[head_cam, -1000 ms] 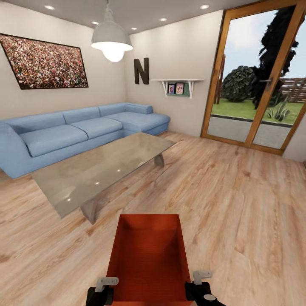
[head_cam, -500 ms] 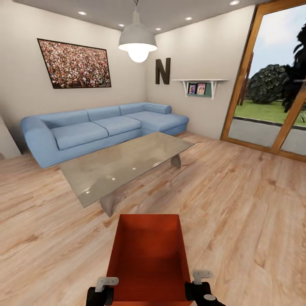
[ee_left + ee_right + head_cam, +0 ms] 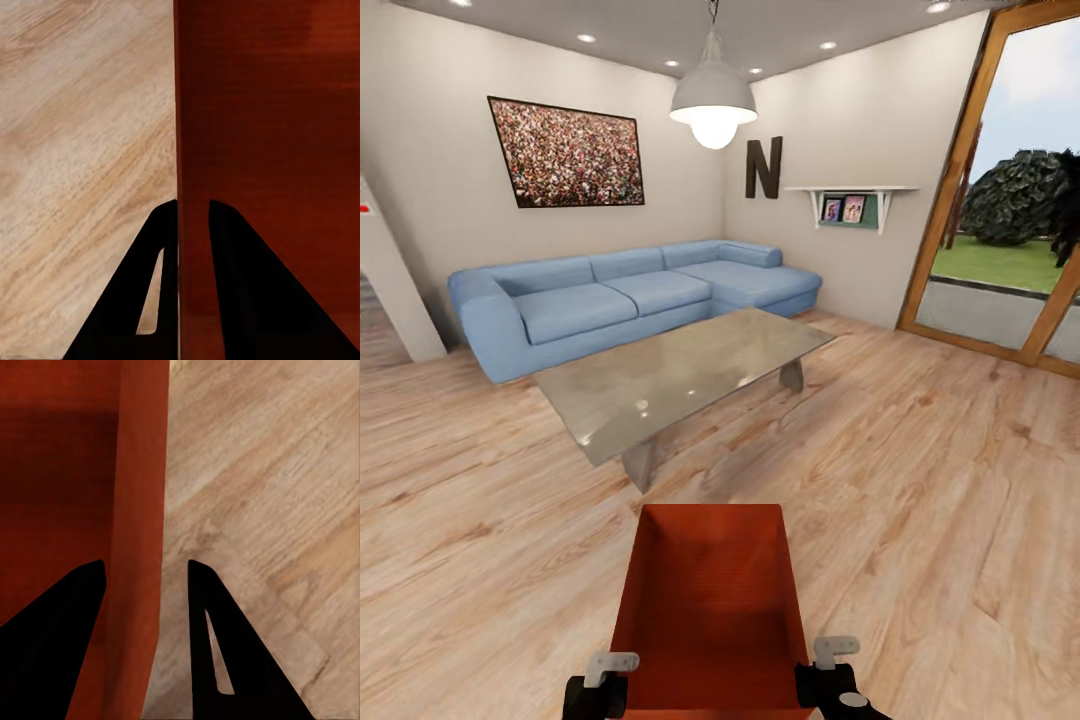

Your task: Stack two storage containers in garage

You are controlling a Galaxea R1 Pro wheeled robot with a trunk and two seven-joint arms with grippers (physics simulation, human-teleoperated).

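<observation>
Left gripper point(image 3: 193, 217) fingers straddle a thin wall with a gap; right gripper point(image 3: 146, 577) fingers straddle one with a gap.

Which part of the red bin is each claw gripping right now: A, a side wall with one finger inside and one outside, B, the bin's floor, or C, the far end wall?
A: each wrist view shows a side wall of the red bin between the fingers of the left claw and the right claw.

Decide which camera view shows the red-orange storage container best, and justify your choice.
The head view: the storage container shows whole, open top and inside. Each wrist view gives just one wall, straddled by the left gripper or right gripper.
</observation>
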